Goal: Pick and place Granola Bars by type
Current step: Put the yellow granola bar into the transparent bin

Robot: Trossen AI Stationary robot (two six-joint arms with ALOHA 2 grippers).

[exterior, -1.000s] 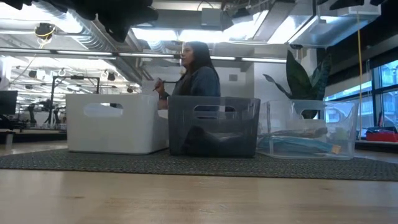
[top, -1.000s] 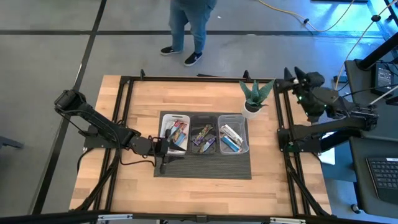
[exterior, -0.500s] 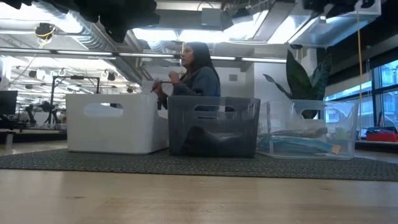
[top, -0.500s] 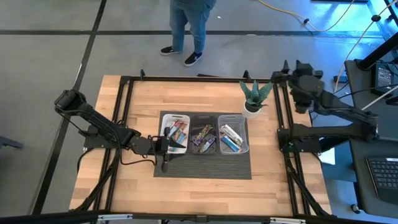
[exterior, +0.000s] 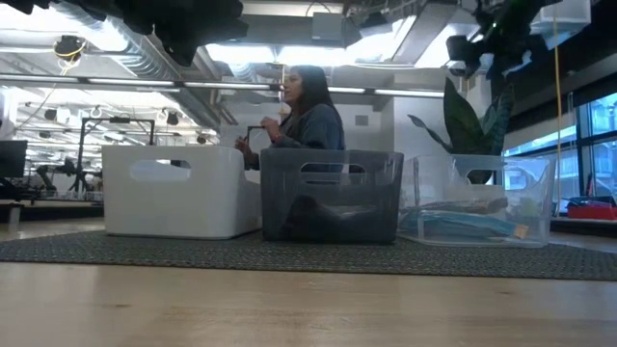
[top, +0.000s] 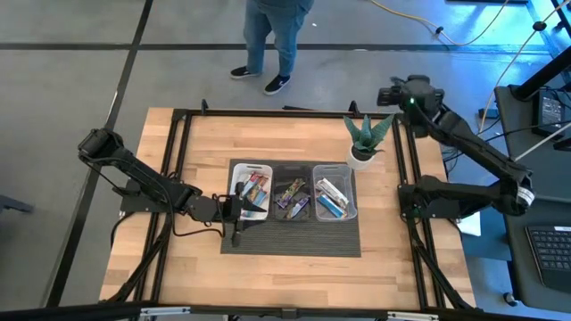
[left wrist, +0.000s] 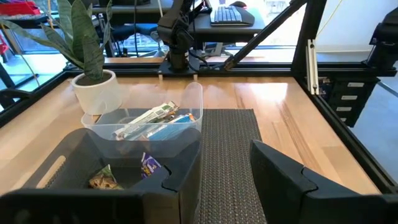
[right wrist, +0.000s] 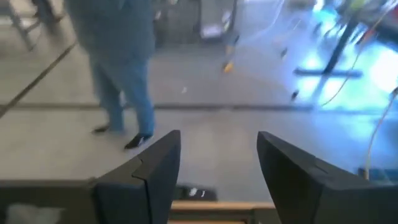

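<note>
Three trays stand side by side on a dark mat [top: 294, 239]: white [top: 236, 169], black [top: 277, 171], clear [top: 351, 192]. Granola bars lie in each: multicolour ones [top: 255, 189] in the white tray, dark purple ones [top: 292, 197] in the black, silver and blue ones [left wrist: 152, 118] in the clear. My left gripper [top: 238, 210] hovers open at the white tray's near left corner, with nothing showing between its fingers [left wrist: 283, 180]. My right gripper [top: 385, 94] is open and empty, high over the table's far right corner, facing the floor beyond.
A potted plant [top: 366, 138] stands behind the clear tray, just below my right arm. A person [top: 272, 36] stands on the floor past the far edge. Black frame rails [top: 178, 178] run along both sides. Bare wood lies near the front edge.
My right arm has swung from beyond the table's right side toward the far right corner, sinking a little. Its gripper has turned from facing away to facing the table's left and far side. It has stayed open.
</note>
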